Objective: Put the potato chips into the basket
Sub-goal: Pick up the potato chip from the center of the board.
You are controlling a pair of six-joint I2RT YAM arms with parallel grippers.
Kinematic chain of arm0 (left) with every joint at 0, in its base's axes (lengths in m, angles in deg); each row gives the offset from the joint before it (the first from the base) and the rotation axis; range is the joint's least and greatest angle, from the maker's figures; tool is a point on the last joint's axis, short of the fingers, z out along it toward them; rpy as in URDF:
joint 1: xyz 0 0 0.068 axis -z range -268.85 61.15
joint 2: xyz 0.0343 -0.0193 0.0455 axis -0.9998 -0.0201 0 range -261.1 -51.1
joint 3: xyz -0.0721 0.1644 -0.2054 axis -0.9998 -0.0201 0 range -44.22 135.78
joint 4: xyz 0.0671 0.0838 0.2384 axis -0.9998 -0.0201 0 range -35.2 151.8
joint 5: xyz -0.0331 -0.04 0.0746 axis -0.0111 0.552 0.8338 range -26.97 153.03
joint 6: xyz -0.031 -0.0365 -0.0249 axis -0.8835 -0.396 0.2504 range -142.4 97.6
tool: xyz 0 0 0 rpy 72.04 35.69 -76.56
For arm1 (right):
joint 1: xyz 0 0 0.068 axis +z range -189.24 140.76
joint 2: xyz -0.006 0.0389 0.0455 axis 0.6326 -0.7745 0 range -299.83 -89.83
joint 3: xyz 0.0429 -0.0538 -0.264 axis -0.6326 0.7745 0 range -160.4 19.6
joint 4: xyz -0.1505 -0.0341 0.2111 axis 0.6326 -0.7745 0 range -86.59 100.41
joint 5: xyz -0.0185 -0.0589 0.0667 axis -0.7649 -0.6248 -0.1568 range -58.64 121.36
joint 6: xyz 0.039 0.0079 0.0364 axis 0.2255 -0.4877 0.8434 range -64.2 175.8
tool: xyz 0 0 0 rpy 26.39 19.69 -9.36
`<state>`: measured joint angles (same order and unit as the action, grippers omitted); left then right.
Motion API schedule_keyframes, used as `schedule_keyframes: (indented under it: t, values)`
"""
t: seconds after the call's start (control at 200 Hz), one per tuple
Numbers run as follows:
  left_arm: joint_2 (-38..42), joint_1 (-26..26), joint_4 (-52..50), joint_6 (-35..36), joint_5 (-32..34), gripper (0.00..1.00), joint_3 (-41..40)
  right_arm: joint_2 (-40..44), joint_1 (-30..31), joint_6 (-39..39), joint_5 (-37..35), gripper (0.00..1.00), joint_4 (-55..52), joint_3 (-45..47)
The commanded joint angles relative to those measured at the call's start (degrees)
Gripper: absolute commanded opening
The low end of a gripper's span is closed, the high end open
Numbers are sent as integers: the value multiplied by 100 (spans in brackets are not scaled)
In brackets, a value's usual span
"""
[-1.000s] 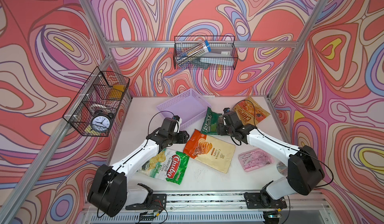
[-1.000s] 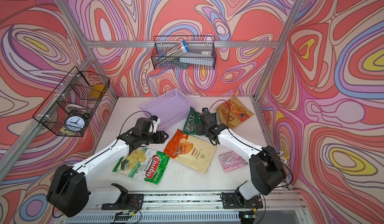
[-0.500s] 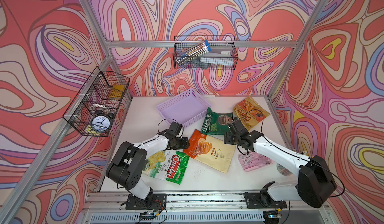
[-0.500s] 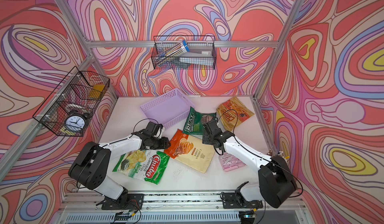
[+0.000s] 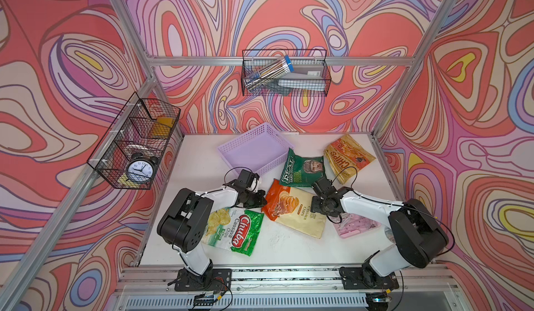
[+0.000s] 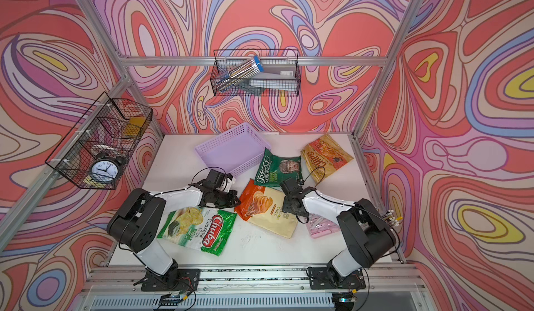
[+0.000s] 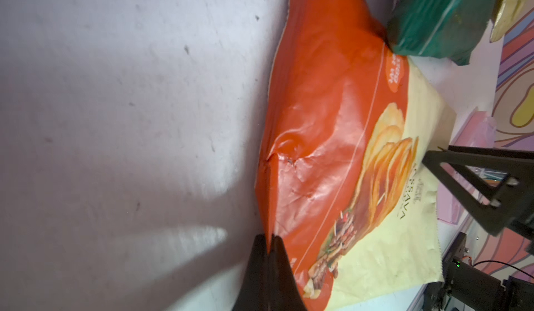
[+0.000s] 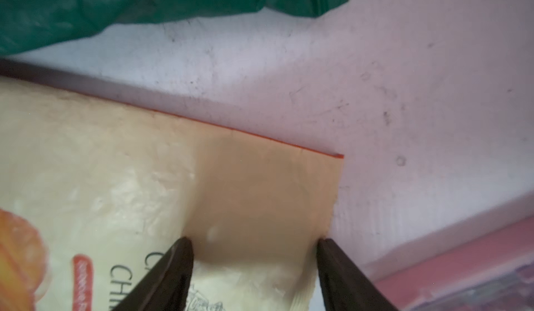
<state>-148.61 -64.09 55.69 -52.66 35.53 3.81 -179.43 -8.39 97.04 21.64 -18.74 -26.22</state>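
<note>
Left gripper [image 7: 270,244] pinching orange edge of Cassava Chips bag [image 5: 294,208] at table centre. Right gripper [image 8: 254,243] spread, straddling the bag's cream corner. Lavender basket [image 5: 255,146] at 11 o'clock from bag, bare table [image 5: 196,162] at basket's 9 o'clock.

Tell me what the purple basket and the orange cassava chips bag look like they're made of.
Lavender basket: likely molded plastic, matte, judging by its uniform grid-perforated walls. Orange-cream Cassava Chips bag: apparently thin plastic film, glossy; it shows creases and bright highlights in the left wrist view.
</note>
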Motion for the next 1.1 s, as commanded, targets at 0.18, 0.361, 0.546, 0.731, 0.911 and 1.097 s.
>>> schedule_keyframes:
  t: [0.18, 0.361, 0.546, 0.731, 0.911, 1.097]
  values:
    - [1137, -10, -91, -42, -101, 0, 56, 113, 26, -223, 76, 69, 234, -321]
    - [2072, -11, -432, 101, -242, 0, 163, 788, 26, -705, -390, 70, 483, -402]
    - [2960, 2, -613, 292, -406, 0, 463, 1271, 26, -1061, -664, 71, 813, -405]
    - [3570, -3, -857, 657, 128, 0, 892, 1374, 33, -1109, -660, 70, 1065, -393]
    - [3800, -3, -535, 924, 742, 0, 1318, 1280, 26, -1087, -534, 70, 1291, -366]
    - [3469, 3, -54, 1153, 1331, 0, 1950, 1179, 26, -1091, -382, 70, 1461, -349]
